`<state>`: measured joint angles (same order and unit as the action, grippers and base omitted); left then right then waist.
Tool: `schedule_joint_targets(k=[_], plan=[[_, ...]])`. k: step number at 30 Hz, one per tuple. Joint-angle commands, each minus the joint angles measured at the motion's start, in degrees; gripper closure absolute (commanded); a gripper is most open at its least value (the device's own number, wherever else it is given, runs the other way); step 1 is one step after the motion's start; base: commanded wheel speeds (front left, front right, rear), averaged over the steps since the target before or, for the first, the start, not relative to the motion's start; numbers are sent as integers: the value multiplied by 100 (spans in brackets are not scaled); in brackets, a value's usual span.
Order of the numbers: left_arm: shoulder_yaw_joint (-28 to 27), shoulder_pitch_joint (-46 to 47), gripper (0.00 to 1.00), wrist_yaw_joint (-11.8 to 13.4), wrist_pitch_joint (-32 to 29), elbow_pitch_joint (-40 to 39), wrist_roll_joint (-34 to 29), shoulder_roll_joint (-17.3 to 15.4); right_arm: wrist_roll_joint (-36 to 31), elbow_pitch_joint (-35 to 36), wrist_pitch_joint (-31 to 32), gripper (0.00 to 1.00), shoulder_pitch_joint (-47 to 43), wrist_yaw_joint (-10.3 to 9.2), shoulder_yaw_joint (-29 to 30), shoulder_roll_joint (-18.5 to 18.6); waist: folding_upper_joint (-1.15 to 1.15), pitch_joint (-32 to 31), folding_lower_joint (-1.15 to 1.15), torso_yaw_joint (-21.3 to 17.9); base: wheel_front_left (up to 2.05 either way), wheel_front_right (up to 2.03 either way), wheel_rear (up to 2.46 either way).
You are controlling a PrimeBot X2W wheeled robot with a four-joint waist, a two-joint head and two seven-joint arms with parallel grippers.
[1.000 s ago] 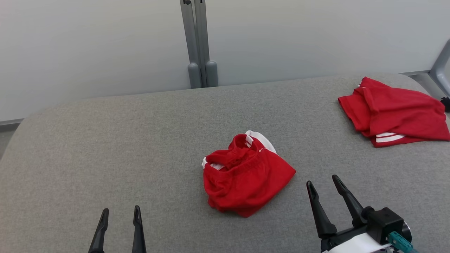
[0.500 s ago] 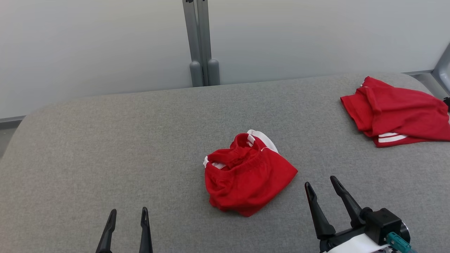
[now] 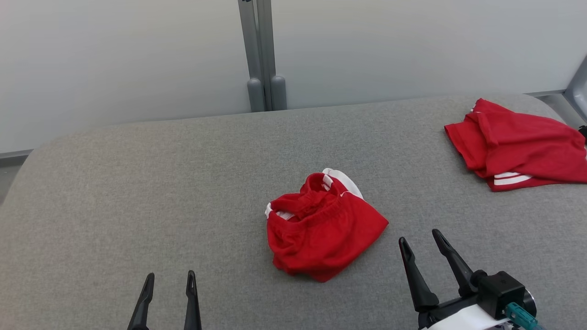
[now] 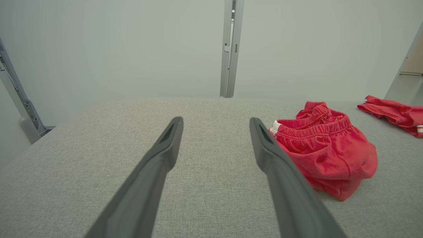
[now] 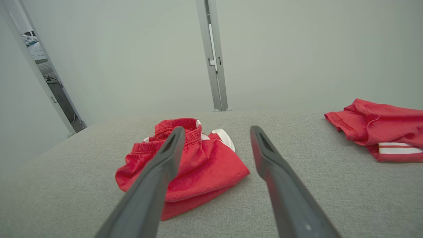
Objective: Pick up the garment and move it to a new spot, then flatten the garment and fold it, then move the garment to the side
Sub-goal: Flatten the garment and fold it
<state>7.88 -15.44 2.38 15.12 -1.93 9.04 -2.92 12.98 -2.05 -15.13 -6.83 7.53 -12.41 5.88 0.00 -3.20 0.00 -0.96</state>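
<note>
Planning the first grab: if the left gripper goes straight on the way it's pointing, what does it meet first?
Nothing but bare grey table, as far as I can tell: the left gripper points past the crumpled red garment, which lies to its right. Its height is unclear.

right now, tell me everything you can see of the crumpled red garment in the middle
The crumpled garment looks like red shorts in soft knit fabric, with a gathered elastic waistband and white trim at its far edge. It lies bunched in a heap near the middle of the grey fabric surface, which alone touches it. The left gripper and right gripper stand open, apart from it.
</note>
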Motion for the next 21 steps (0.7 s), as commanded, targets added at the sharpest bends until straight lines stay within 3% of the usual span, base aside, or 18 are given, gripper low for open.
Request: schedule_joint_targets(k=[1, 12, 21], plan=[[9, -1, 0, 24, 0, -17, -73, 2, 7, -2, 0, 0, -54, -9, 20, 5, 0, 5, 0, 5, 0, 0, 0], [53, 52, 0, 57, 0, -37, -49, 2, -7, -32, 1, 0, -63, -9, 38, -18, 0, 38, 0, 20, 0, 0, 0], [642, 927, 0, -395, 0, 183, 393, 1, 39, -141, 0, 0, 126, -9, 28, 31, 0, 291, 0, -83, 0, 0, 0]])
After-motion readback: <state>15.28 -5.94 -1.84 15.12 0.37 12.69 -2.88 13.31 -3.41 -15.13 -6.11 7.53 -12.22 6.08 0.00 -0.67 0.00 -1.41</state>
